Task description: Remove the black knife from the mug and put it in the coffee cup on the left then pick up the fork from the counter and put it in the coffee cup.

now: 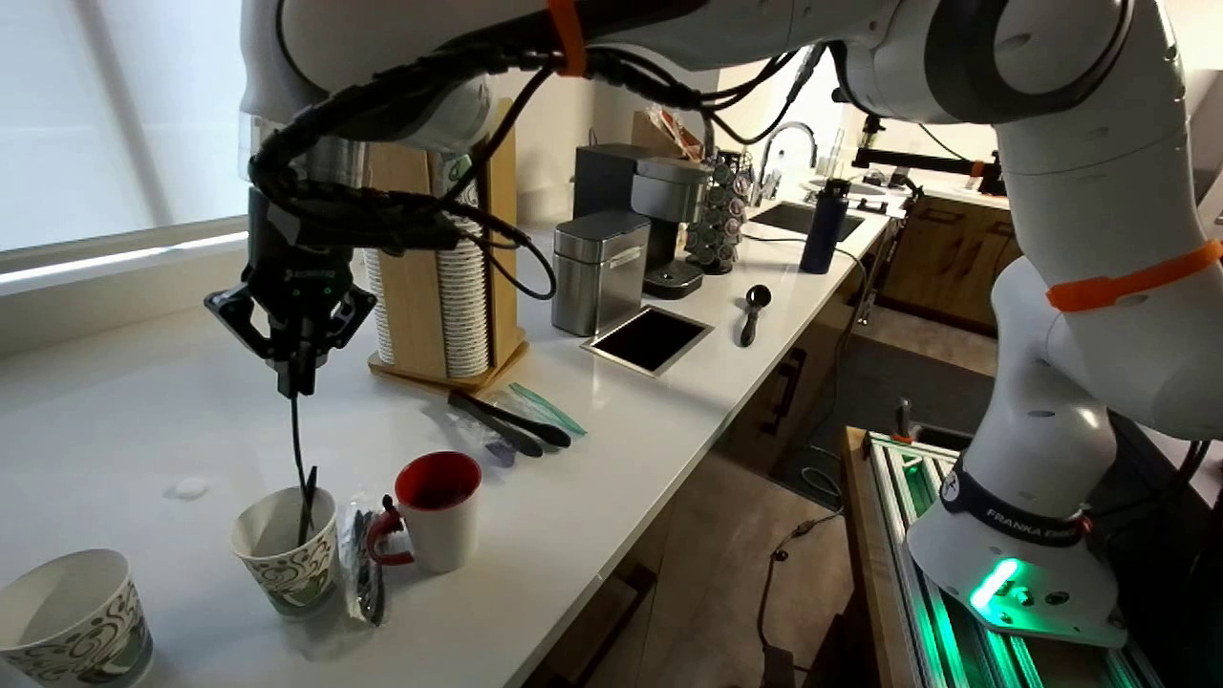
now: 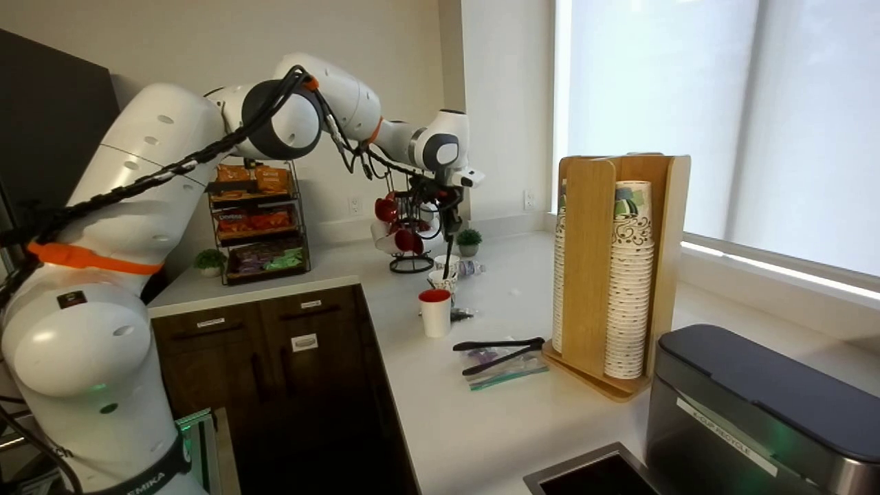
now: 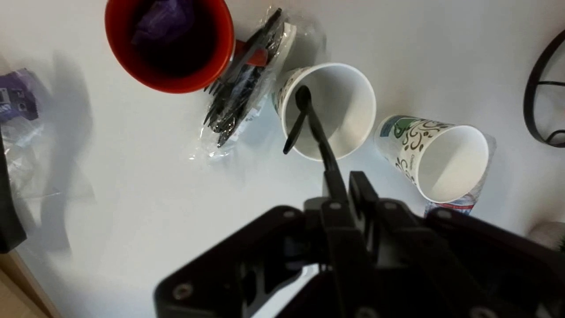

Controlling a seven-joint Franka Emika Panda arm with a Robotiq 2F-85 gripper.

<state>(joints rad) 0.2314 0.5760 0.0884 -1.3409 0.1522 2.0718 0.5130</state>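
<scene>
The fingers (image 3: 364, 187) pinch a thin black utensil (image 3: 320, 139) near one end; whether knife or fork, I cannot tell. It reaches into the patterned cup (image 1: 287, 573), left of the red-lined mug (image 1: 449, 530) in an exterior view. It looks like light, slick, slightly bendy plastic, best held high on the handle. The thin-walled cup, probably paper, could tip easily on the glossy table (image 1: 545, 540).

My arm (image 1: 1099, 191) is white and smoothly rounded, with dark grey joint rings (image 1: 955, 67). Orange straps (image 1: 1132, 279) encircle it; black ribbed cables (image 1: 411, 78) run alongside. My black base collar (image 1: 1013, 521) reads FRANKA EMIKA, above a green light (image 1: 996, 583). My black gripper (image 3: 347, 181) shows pale round screws (image 3: 335, 206).
</scene>
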